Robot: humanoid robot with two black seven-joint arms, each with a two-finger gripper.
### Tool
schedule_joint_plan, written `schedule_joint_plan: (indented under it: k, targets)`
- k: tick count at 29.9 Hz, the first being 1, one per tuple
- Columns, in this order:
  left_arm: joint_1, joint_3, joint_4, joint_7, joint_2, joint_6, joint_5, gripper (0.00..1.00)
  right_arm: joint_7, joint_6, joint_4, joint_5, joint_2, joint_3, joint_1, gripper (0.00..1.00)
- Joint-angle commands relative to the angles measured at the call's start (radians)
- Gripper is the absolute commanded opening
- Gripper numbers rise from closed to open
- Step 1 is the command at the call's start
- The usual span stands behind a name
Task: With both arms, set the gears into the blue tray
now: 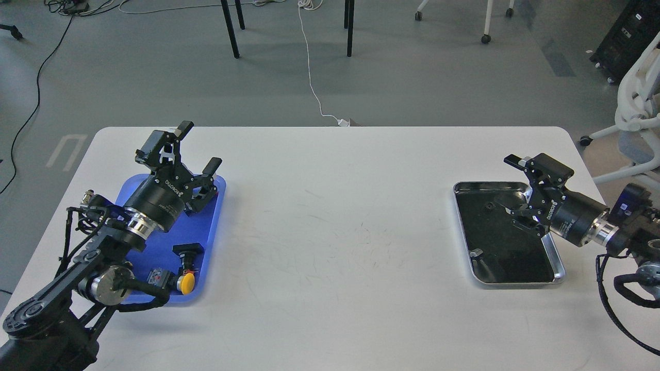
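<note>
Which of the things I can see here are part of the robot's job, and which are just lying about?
Part of the job:
- blue tray, where the gears go
- small dark gear-like piece in the metal tray
- left gripper, open over the blue tray
- right gripper, open over the metal tray

Just lying about:
- yellow-capped push-button switch in the blue tray
- white cable on the floor

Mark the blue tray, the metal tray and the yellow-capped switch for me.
blue tray [206,242]: head view, bare floor near its right rim.
metal tray [515,282]: head view, silver rim along its near edge.
yellow-capped switch [186,283]: head view, on its yellow cap, in the blue tray's near end.
</note>
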Motion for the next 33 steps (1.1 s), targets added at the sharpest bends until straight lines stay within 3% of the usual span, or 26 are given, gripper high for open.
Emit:
schedule_joint_plan:
  k: [1,8,12,21,33]
  targets:
    - [0.001,0.002,-0.002,0.000,0.003,-0.002,0.006,0.98,0.000,0.000,0.003,-0.266,-0.034,-0.062,0.137,0.98]
    - [0.001,0.006,-0.005,0.000,0.006,-0.002,0.007,0.98,0.000,0.000,-0.060,-0.489,-0.039,-0.535,0.553,0.98]
    - [0.001,0.006,-0.009,0.000,0.006,-0.003,0.009,0.98,0.000,0.000,-0.153,-0.542,0.059,-0.750,0.708,0.99]
    - [0.002,0.004,-0.011,0.000,0.009,-0.019,0.009,0.98,0.000,0.000,-0.413,-0.562,0.358,-0.966,0.701,0.99]
    - [0.001,-0.001,-0.012,0.000,0.009,-0.020,0.007,0.98,0.000,0.000,-0.490,-0.562,0.443,-1.097,0.667,0.98]
